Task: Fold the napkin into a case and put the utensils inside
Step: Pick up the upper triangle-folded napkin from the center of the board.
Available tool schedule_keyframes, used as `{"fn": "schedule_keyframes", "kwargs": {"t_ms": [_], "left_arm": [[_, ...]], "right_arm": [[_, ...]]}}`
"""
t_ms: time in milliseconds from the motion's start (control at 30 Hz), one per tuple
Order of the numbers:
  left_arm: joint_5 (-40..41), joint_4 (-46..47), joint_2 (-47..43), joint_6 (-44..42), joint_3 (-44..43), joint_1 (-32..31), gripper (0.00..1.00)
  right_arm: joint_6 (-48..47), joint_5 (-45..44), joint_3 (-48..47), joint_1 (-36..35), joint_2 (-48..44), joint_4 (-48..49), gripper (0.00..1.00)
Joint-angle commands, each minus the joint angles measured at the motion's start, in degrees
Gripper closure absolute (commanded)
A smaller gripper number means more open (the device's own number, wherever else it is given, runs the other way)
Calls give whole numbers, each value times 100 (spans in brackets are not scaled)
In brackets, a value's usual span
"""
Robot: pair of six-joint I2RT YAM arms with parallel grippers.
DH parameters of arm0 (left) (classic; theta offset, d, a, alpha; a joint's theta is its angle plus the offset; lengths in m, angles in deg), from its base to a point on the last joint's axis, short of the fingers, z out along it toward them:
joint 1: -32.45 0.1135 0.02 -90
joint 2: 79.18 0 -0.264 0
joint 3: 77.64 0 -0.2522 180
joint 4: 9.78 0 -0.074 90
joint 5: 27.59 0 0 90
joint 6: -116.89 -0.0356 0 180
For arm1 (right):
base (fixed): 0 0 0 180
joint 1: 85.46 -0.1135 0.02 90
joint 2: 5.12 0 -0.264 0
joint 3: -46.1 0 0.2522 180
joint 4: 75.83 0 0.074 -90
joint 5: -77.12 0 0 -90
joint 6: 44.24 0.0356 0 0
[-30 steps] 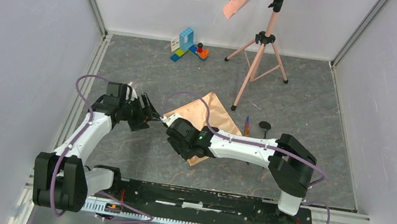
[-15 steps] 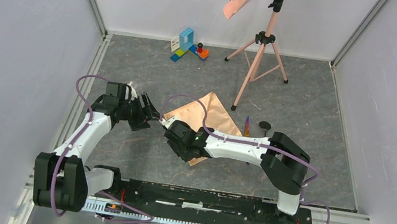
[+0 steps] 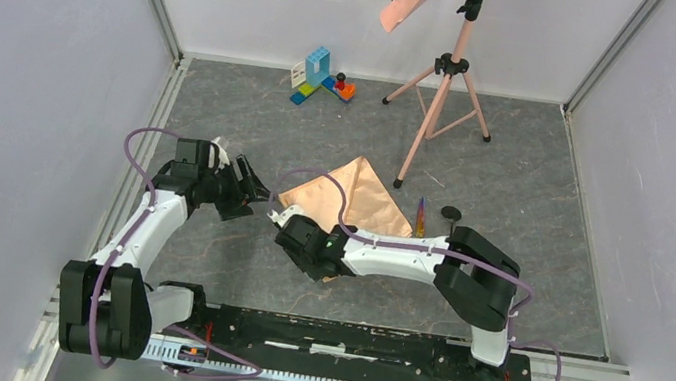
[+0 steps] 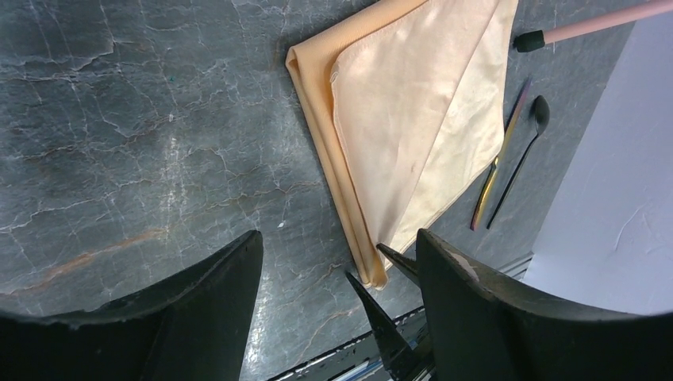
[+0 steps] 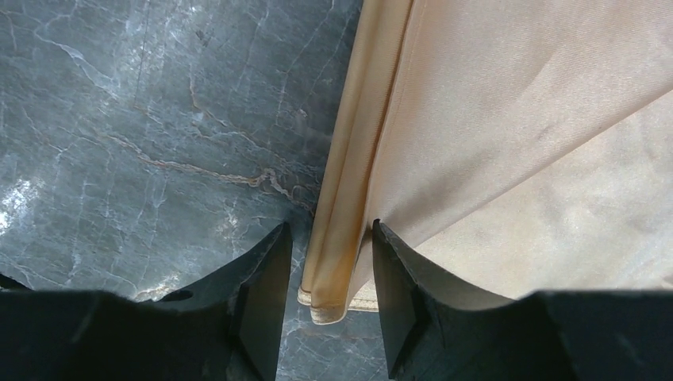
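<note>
On veined grey marble (image 4: 119, 119), smooth folded napkin (image 4: 413, 119)

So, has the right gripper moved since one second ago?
Yes. In the top view the right gripper has moved slightly nearer the front rail, away from the tripod.

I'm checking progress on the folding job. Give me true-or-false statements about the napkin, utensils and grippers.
1. The utensils lie on the table beside the napkin. True.
2. The left gripper holds the napkin. False: it is open and empty, above the table.
3. The right gripper straddles the napkin's folded edge. True.
4. The napkin lies in a single layer. False: it is folded, layers showing.
</note>
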Motion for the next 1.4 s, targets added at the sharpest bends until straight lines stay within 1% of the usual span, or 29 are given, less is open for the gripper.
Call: {"fn": "schedule_keyframes", "kwargs": {"t_ms": [0,33,67,133,200,267,300,333,433,533,600,667,700,800,867,967,1100,1200,1267,1300,1333,1367], "left_arm": [[-126,158,-41,-179,-144,52,23],[-124,155,-29,-179,-140,54,23],[-124,167,-34,-183,-140,61,22],[-85,169,-28,-165,-133,72,22],[-57,155,-28,-156,-132,80,20],[-33,167,-26,-143,-122,79,18],[-18,176,-16,-127,-104,77,17],[-3,196,4,-95,-80,77,17],[-63,358,99,105,58,47,16],[-299,780,198,576,348,7,15],[-540,1248,243,1050,606,-47,16],[-553,1713,253,1527,830,-179,16],[-532,1909,253,1687,937,-322,17],[-603,2493,329,2210,1255,-466,17],[-663,2859,409,2395,1431,-481,17],[-678,3120,534,2573,1554,-561,17],[-808,3672,949,2892,1638,-698,17],[-819,3766,1166,2883,1601,-819,18],[-673,3731,1104,2807,1629,-820,18],[-584,3653,1054,2721,1622,-820,17],[-524,3531,996,2662,1599,-824,17],[-467,3414,929,2590,1578,-820,17]], "right_arm": [[-23,-318,216,-101,138,176,52],[-14,-349,279,-98,133,234,53],[7,-368,331,-98,130,270,56],[17,-455,435,-116,102,353,67],[31,-558,541,-127,47,451,80],[-1,-639,609,-141,-33,575,89],[-22,-683,610,-139,-72,600,96],[-43,-735,598,-141,-100,618,100],[-159,-711,562,-141,-208,745,100],[-211,-571,621,-133,-438,934,100],[-202,-464,674,-124,-603,1062,100],[-176,-329,700,-98,-716,1111,100],[-167,-281,702,-90,-765,1127,100],[-158,-136,836,-41,-913,1237,100],[-153,-87,934,3,-982,1319,100],[-142,12,1044,63,-1049,1413,100],[-134,114,1175,123,-1150,1552,100],[-156,220,1230,148,-1163,1644,100],[-218,308,1197,148,-1086,1621,100],[-232,282,1102,148,-1034,1528,96],[-246,263,1020,148,-962,1389,87],[-253,217,920,155,-915,1264,76]]}}
